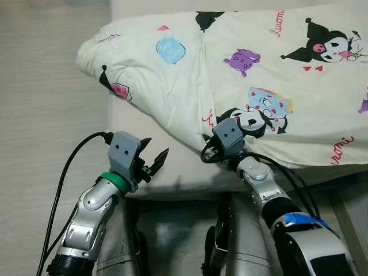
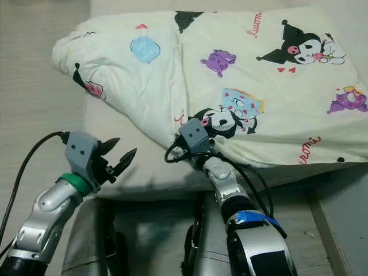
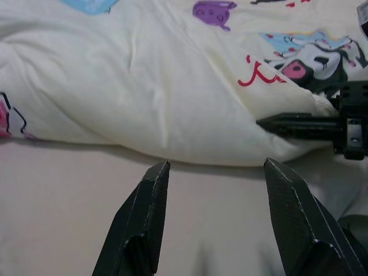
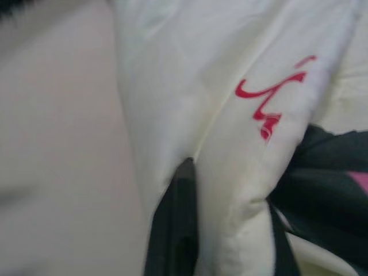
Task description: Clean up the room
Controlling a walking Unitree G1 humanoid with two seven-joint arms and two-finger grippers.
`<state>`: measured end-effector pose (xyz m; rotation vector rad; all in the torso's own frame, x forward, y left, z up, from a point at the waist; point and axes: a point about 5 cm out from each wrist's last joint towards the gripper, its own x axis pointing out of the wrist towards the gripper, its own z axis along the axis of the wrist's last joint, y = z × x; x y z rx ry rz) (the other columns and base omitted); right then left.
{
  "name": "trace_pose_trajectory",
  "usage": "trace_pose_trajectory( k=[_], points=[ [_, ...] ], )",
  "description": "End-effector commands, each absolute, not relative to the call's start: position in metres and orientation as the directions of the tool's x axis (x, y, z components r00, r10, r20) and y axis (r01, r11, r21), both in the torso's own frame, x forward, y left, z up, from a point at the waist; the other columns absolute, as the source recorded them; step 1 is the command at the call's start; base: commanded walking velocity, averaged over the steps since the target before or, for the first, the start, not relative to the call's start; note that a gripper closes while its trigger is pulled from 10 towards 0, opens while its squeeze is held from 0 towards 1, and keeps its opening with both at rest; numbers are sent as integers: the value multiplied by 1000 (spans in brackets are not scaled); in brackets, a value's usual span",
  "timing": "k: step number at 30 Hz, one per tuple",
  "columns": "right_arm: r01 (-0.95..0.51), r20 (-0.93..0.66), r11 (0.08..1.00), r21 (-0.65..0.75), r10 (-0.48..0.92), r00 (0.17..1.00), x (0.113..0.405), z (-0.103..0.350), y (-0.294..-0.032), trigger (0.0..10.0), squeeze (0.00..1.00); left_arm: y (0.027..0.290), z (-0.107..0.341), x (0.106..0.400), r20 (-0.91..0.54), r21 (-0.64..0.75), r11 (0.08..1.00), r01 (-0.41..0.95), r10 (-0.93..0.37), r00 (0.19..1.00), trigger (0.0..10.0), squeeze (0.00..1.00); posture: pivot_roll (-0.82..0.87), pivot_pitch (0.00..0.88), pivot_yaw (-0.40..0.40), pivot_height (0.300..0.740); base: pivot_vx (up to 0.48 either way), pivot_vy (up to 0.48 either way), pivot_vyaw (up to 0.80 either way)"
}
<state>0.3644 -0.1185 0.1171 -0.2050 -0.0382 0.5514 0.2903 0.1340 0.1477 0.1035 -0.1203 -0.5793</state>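
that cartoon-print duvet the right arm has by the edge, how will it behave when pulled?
Probably floppy: the duvet lies in soft folds and bunches between the right gripper jaws. It looks puffy, so likely light but bulky, and it may drag across the mattress. The left gripper hovers open beside it.

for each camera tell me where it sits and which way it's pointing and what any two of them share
Left and right eye views: on the head, looking forward and down at the bed; both silver arms show.
Left wrist view: along the open left gripper, toward the quilt's edge.
Right wrist view: along the right gripper, its fingers around a quilt fold.
Shared: left wrist and eye views both show the right gripper at the quilt; both wrist views catch the red lettering.
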Motion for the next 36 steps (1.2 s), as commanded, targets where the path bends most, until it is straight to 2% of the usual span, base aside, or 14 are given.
trace_pose_trajectory(
  k=[1, 6, 7, 10, 13, 16, 17, 19, 20, 27, 28, 33, 34, 36],
  points=[
    [-547, -40, 829, -113, 547, 836, 358, 105, -117, 10000, 1000, 134, 138, 288, 52, 125, 833, 540, -549, 834, 10000, 0, 145, 300, 24, 564, 0, 0, 0],
    [-510, -7, 859, -32, 510, 860, 361, 108, -118, 10000, 1000, 134, 138, 288, 51, 125, 832, 540, -549, 834, 10000, 0, 141, 298, 24, 564, 0, 0, 0],
    [-402, 7, 916, 4, 402, 916, 366, 111, -129, 10000, 0, 134, 137, 287, 50, 123, 830, 544, -552, 832, 10000, 0, 138, 308, 23, 564, 0, 0, 0],
    [-323, 27, 946, 16, 323, 946, 368, 115, -137, 10000, 0, 134, 137, 286, 49, 122, 829, 545, -554, 831, 10000, 0, 138, 306, 23, 564, 0, 0, 0],
    [-113, 120, 992, 57, 106, 987, 373, 130, -162, 10000, 0, 134, 136, 285, 49, 120, 828, 547, -556, 830, 10000, 0, 141, 309, 20, 564, 0, 0, 0],
    [-35, 171, 994, 108, 17, 985, 375, 139, -173, 10000, 0, 134, 136, 284, 50, 118, 828, 548, -556, 830, 10000, 0, 141, 309, 20, 564, 0, 0, 0],
    [-33, 184, 992, 120, 11, 983, 375, 141, -175, 10000, 176, 134, 136, 283, 49, 118, 828, 549, -557, 829, 10000, 0, 138, 308, 19, 564, 0, 0, 0],
    [-35, 191, 992, 125, 10, 982, 375, 143, -175, 10000, 176, 135, 136, 283, 48, 117, 827, 550, -557, 829, 10000, 0, 138, 308, 19, 564, 0, 0, 0],
    [-51, 185, 991, 125, 27, 982, 376, 142, -173, 10000, 1000, 135, 135, 282, 45, 118, 825, 553, -561, 827, 10000, 0, 136, 307, 18, 564, 0, 0, 0],
    [-70, 165, 993, 94, 54, 985, 373, 136, -167, 10000, 1000, 135, 133, 280, 38, 119, 820, 560, -567, 823, 10000, 0, 137, 307, 16, 564, 0, 0, 0],
    [-58, 177, 993, 106, 39, 983, 373, 137, -167, 10000, 0, 135, 134, 280, 39, 117, 821, 558, -566, 824, 10000, 0, 143, 313, 15, 564, 0, 0, 0],
    [-74, 199, 970, 233, 27, 980, 379, 146, -164, 10000, 0, 139, 137, 280, 48, 108, 829, 548, -555, 830, 10000, 0, 155, 329, 21, 564, 0, 0, 0],
    [-133, 212, 937, 323, 65, 975, 385, 155, -158, 10000, 1000, 141, 139, 281, 55, 100, 835, 541, -548, 835, 10000, 0, 161, 339, 23, 564, 0, 0, 0],
    [-274, 230, 857, 436, 188, 955, 395, 171, -140, 10000, 1000, 144, 147, 283, 75, 78, 838, 541, -546, 835, 10000, 0, 179, 360, 25, 564, 0, 0, 0]
  ],
)
